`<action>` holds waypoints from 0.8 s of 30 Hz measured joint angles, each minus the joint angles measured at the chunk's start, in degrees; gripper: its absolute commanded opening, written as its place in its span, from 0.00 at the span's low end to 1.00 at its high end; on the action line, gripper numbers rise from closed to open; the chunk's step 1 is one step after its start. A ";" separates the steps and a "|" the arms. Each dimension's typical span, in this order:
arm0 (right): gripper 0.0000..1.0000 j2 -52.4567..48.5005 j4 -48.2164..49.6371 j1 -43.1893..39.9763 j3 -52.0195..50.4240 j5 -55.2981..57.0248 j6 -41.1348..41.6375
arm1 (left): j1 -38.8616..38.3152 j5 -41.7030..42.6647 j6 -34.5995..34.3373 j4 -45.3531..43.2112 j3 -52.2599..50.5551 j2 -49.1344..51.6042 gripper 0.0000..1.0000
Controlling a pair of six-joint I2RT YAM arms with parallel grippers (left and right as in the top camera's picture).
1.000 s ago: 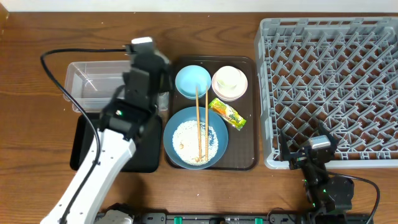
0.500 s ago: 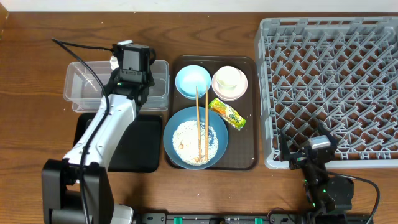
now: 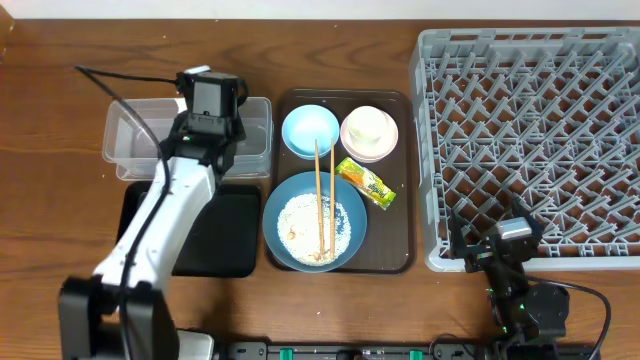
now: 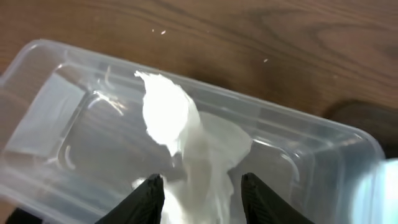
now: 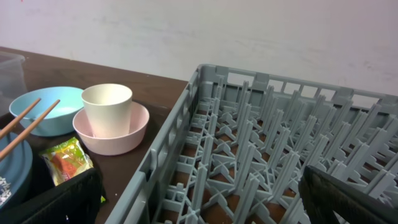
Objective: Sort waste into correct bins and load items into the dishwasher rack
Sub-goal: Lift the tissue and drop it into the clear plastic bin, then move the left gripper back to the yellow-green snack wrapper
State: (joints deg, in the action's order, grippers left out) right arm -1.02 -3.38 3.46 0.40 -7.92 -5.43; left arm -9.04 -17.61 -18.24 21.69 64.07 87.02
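Nearest, the right gripper point(image 3: 497, 243) is sitting wide-spread by the unloaded dishwasher rack point(image 3: 425, 150), the rice-filled dark blue bowl point(image 3: 272, 222), chopsticks point(image 3: 320, 200) and wrapper point(image 3: 366, 183) are lying unsorted mid-table, and farthest the left gripper point(image 4: 202, 193), jaws apart, is hovering over the napkin point(image 4: 168, 112) inside the clear tub point(image 4: 323, 143).

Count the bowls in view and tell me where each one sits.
3. The big blue bowl sits at the near end of the brown tray, the small light blue bowl at its far left, the pink bowl at its far right with a white cup in it.
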 measured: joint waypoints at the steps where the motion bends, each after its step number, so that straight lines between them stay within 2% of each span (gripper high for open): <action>1: 0.99 0.00 -0.02 0.00 0.00 0.00 0.00 | 0.00 1.11 -0.46 0.61 0.00 -1.29 0.43; 4: 0.99 0.00 0.00 0.00 0.00 0.00 0.00 | 0.09 10.86 -2.14 2.03 0.00 -7.13 0.36; 9: 0.99 0.00 0.00 0.00 0.00 -0.02 0.00 | -2.05 28.55 -4.35 5.99 0.02 -13.40 0.36; 12: 0.99 0.00 -0.02 0.00 0.00 0.00 0.00 | -6.75 34.12 -5.14 10.43 0.02 -13.11 0.37; 17: 0.99 0.00 0.00 0.00 0.00 0.00 0.02 | -17.57 37.42 -5.81 12.61 0.02 -9.29 0.38; 22: 0.99 0.00 0.00 0.00 0.00 0.00 0.00 | -28.79 34.32 -5.88 11.04 0.02 -2.67 0.38; 24: 0.99 0.00 -0.02 0.00 0.00 0.00 0.00 | -32.52 33.22 -5.55 9.33 0.02 0.52 0.43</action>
State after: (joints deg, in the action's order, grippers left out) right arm -1.02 -3.40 3.46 0.40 -7.92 -5.43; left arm -41.56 15.62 -23.79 31.03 64.10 87.55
